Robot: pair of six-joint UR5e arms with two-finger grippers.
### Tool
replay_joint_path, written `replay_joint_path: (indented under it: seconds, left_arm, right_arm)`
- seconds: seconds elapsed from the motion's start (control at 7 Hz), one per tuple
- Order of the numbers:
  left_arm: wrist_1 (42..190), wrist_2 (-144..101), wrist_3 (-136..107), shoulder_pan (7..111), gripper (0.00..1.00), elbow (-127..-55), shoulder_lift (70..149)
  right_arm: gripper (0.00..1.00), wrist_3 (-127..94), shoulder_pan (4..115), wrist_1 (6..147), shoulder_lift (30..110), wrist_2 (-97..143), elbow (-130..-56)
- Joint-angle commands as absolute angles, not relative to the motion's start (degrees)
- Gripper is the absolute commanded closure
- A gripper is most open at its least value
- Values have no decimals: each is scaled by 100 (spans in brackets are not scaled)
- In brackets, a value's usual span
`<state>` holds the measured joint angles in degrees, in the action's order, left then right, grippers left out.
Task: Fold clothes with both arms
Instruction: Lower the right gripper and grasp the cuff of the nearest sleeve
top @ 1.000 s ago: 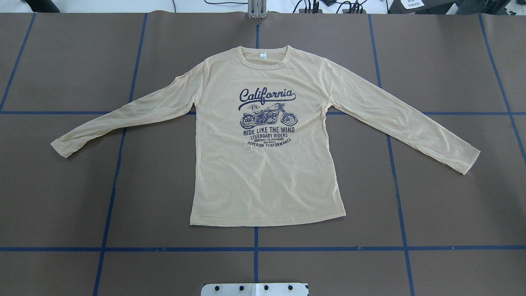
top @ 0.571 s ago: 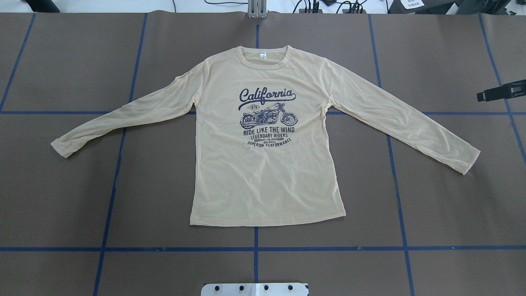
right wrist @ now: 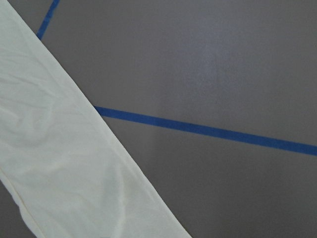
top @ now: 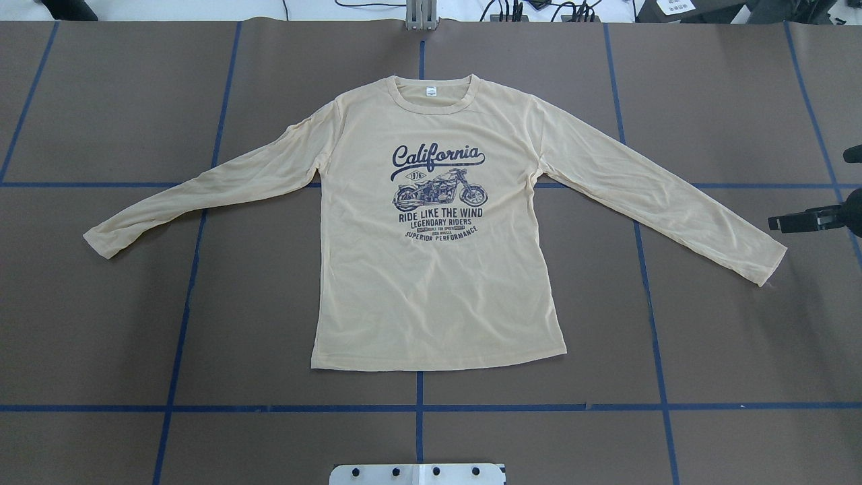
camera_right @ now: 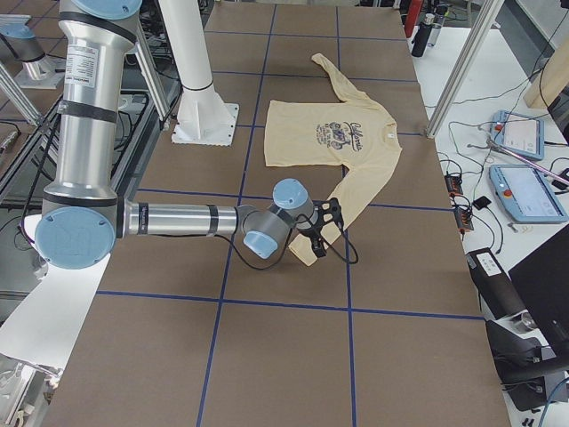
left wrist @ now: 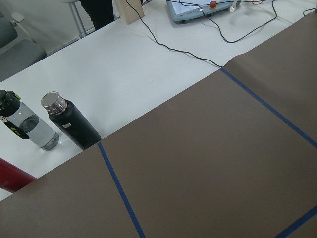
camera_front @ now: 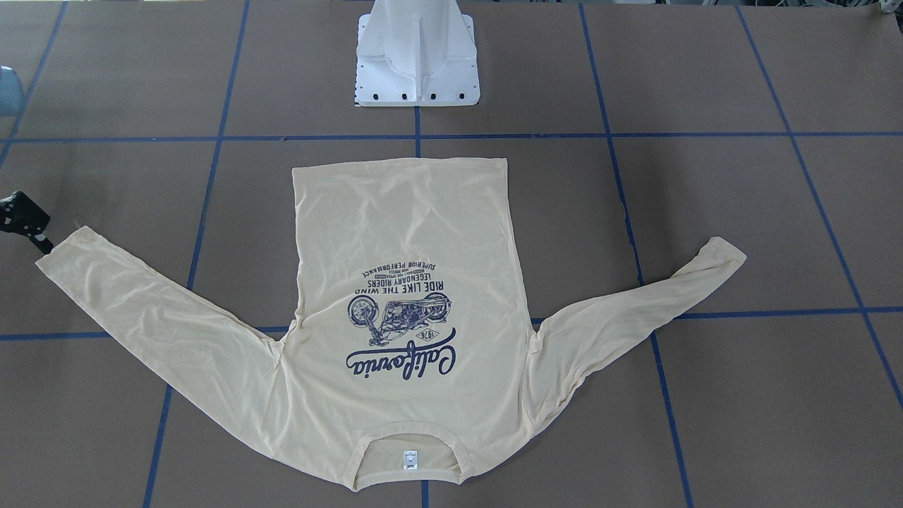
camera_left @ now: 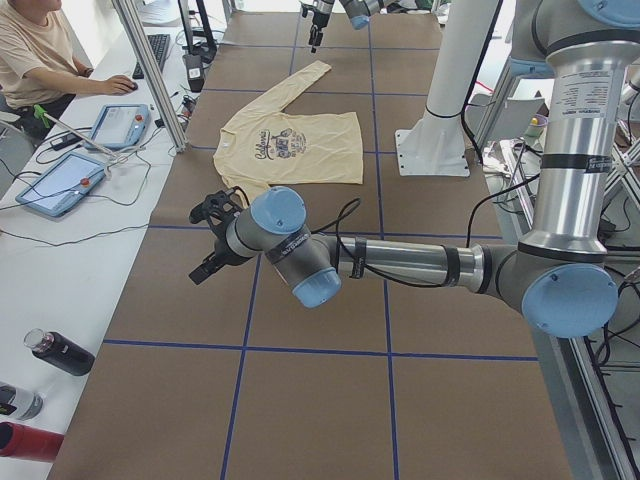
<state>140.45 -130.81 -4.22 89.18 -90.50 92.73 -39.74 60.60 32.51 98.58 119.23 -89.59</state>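
The clothes are one pale cream-yellow long-sleeved shirt [top: 438, 283], lying flat and face up with both sleeves spread. Its navy "California" motorcycle print [top: 439, 182] shows. My right gripper [top: 774, 222] hovers just past the right sleeve cuff [top: 764, 259], touching nothing, and its fingers look spread in the exterior right view [camera_right: 325, 231]. The right wrist view shows the sleeve [right wrist: 59, 163] on the brown mat. My left gripper [camera_left: 205, 240] appears only in the exterior left view, above bare mat short of the left cuff [camera_left: 228, 190], and it is open.
Blue tape lines [top: 417, 407] grid the brown mat. The white pedestal base [camera_front: 417, 56] stands behind the hem. Beyond the table's left end are bottles [left wrist: 72, 124], control tablets [camera_left: 60, 185] and a seated person [camera_left: 40, 50].
The right gripper came into the overhead view at the right edge and moved nearer and lower toward the right cuff. The shirt has not moved.
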Motion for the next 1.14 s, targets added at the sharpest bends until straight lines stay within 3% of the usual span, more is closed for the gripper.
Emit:
replay_joint_path:
  seconds: [0.0, 0.71, 1.0]
  left_arm:
    - [14045, -13096, -413, 8912, 0, -9044, 9272]
    - [14045, -13096, -404, 8912, 0, -9018, 9272]
    - [14045, -13096, -404, 8912, 0, -9009, 9264]
  right_arm:
    - [8, -3981, 5863, 3059, 9853, 11805, -8719]
    - [19, -3973, 5555, 3059, 9853, 11470, -8509]
    - [29, -3973, 5493, 3050, 9853, 11408, -8482]
